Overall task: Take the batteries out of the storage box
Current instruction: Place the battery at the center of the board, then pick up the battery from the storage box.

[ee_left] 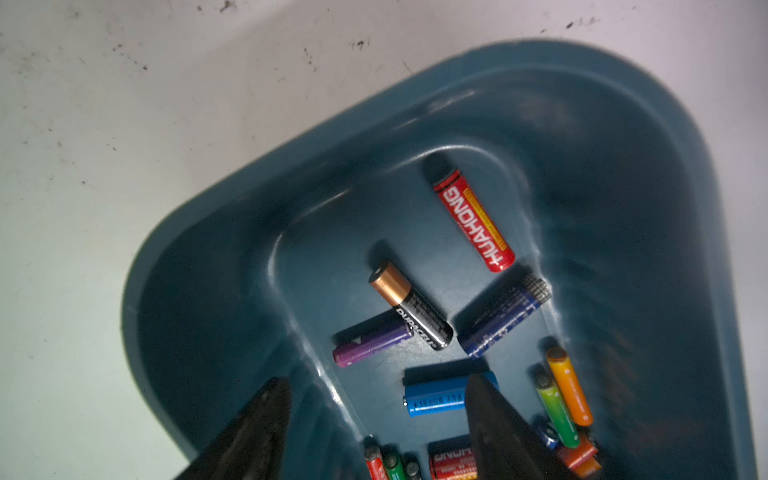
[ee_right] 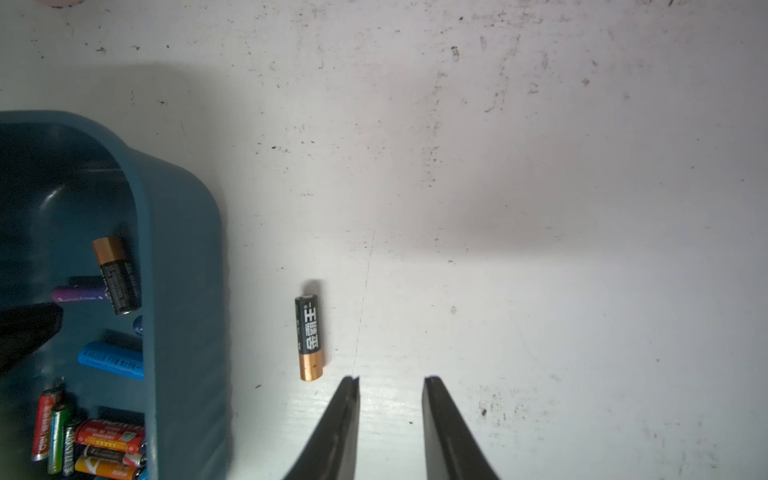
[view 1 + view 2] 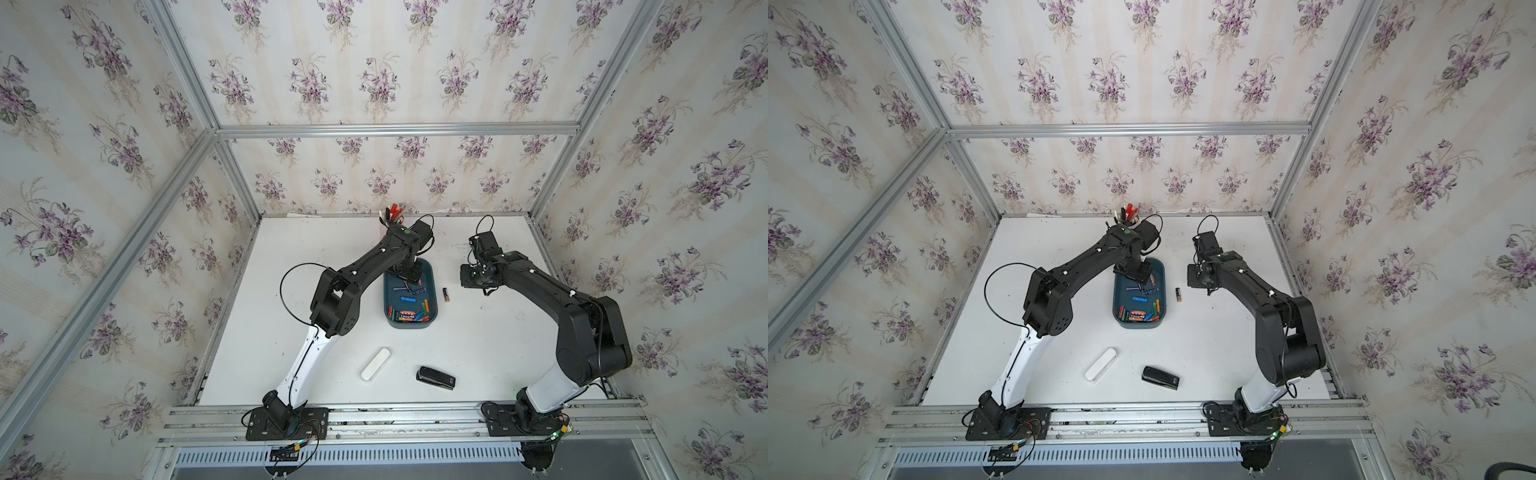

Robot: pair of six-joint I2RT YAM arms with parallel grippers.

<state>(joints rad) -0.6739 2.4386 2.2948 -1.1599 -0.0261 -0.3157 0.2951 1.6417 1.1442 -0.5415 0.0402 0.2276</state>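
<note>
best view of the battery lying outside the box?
Right wrist: the black-and-gold battery is large, unobstructed, label legible. Both top views show it only as a tiny cylinder beside the storage box. Left wrist misses it.

light: bright, even | shadows: soft — wrist views | blur: fingers point(image 1: 249, 432) — close-up

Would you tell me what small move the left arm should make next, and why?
Probably shift the left gripper sideways to centre the blue battery between its jaws: they stand apart over the storage box, one overlapping the battery's end in the left wrist view, nothing gripped yet.
</note>
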